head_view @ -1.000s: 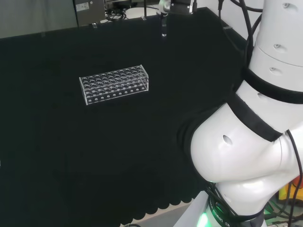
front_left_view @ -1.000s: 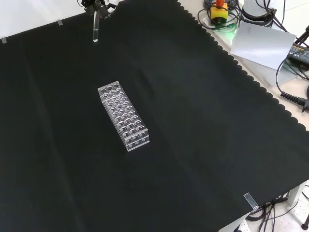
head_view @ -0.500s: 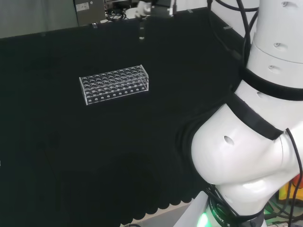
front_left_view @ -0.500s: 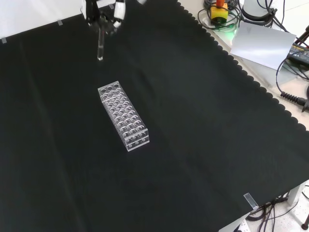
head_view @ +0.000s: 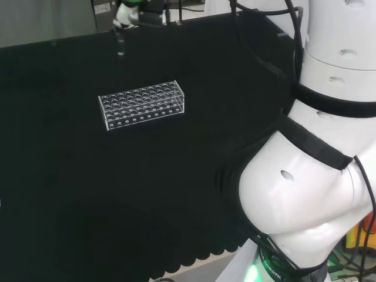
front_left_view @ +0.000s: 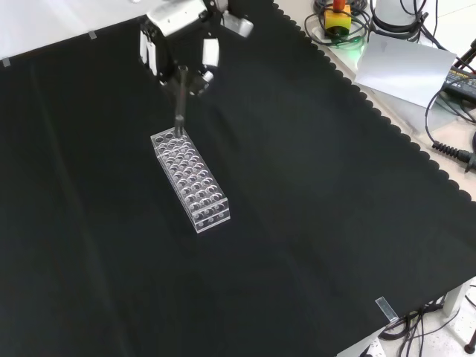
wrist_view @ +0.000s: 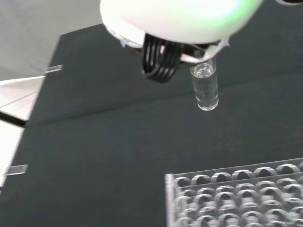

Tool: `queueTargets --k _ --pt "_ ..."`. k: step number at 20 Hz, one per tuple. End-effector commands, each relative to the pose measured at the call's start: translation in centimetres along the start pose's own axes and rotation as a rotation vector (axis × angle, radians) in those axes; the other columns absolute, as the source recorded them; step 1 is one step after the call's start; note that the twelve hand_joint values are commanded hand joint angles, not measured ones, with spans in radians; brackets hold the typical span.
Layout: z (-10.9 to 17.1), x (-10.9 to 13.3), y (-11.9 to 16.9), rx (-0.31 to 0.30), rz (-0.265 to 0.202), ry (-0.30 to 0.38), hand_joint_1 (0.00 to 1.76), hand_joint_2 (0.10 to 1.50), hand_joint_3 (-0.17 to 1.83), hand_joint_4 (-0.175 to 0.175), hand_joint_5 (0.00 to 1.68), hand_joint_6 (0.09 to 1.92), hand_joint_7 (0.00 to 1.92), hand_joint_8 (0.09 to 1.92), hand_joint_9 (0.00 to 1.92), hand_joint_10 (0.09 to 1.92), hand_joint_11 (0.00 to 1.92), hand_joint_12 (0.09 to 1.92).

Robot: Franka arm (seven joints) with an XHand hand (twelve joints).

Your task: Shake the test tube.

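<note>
A clear glass test tube [front_left_view: 179,111] hangs upright from the black and white hand [front_left_view: 182,41], whose fingers are curled round its top. In the front view the tube's lower end lies over the far end of the clear plastic rack [front_left_view: 191,178], and whether it touches I cannot tell. In the head view the hand [head_view: 138,12] holds the tube [head_view: 121,44] above and behind the rack [head_view: 141,104], well apart from it. The wrist view shows the tube [wrist_view: 204,87] under the blurred hand [wrist_view: 180,19], above the cloth beyond the rack's corner [wrist_view: 236,198].
The arm's big white links [head_view: 317,176] stand at the head view's right. Off the cloth's scalloped edge lie a yellow and red button [front_left_view: 338,16], a grey sheet [front_left_view: 405,67] and cables. A clear clip [front_left_view: 385,309] sits at the cloth's near corner.
The hand with the tube has swung left in the head view and come down the front view, from the cloth's far edge to just over the rack's far end. The rack has not moved.
</note>
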State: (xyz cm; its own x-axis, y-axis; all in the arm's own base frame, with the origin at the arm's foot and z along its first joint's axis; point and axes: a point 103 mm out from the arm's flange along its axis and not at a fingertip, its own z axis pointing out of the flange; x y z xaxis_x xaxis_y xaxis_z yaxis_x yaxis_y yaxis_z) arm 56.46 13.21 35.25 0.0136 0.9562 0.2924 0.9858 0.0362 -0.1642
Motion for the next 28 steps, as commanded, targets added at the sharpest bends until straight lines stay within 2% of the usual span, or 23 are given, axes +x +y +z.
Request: queueTargets --k 1,6,14,18,20,22,24,28 --pt "0.0 0.6 -0.1 0.004 -0.016 0.011 1.32 0.55 0.82 -0.175 1.30 0.66 1.35 0.67 1.55 0.61 1.04 1.08" --pt "-1.2 -4.1 -0.4 -0.014 0.064 -0.035 1.32 0.55 0.82 -0.175 1.30 0.66 1.35 0.67 1.55 0.61 1.04 1.08" --pt "-4.0 -14.7 -2.1 -0.047 0.277 -0.146 1.32 0.55 0.82 -0.175 1.30 0.66 1.35 0.67 1.55 0.61 1.04 1.08" --pt "-5.1 -18.2 -3.0 -0.058 0.355 -0.155 1.32 0.55 0.82 -0.175 1.30 0.66 1.35 0.67 1.55 0.61 1.04 1.08" --pt "-5.2 -19.1 -3.3 -0.055 0.380 -0.156 1.32 0.55 0.82 -0.175 1.30 0.66 1.35 0.67 1.55 0.61 1.04 1.08" --pt "-5.1 -19.3 -3.4 -0.053 0.384 -0.154 1.32 0.55 0.82 -0.175 1.30 0.66 1.35 0.67 1.55 0.61 1.04 1.08" --pt "-4.8 -18.6 -3.3 -0.053 0.374 -0.136 1.32 0.55 0.82 -0.175 1.30 0.66 1.35 0.67 1.55 0.61 1.04 1.08" --pt "-3.6 -15.7 -2.5 -0.040 0.327 -0.098 1.32 0.55 0.82 -0.175 1.30 0.66 1.35 0.67 1.55 0.62 1.04 1.08"
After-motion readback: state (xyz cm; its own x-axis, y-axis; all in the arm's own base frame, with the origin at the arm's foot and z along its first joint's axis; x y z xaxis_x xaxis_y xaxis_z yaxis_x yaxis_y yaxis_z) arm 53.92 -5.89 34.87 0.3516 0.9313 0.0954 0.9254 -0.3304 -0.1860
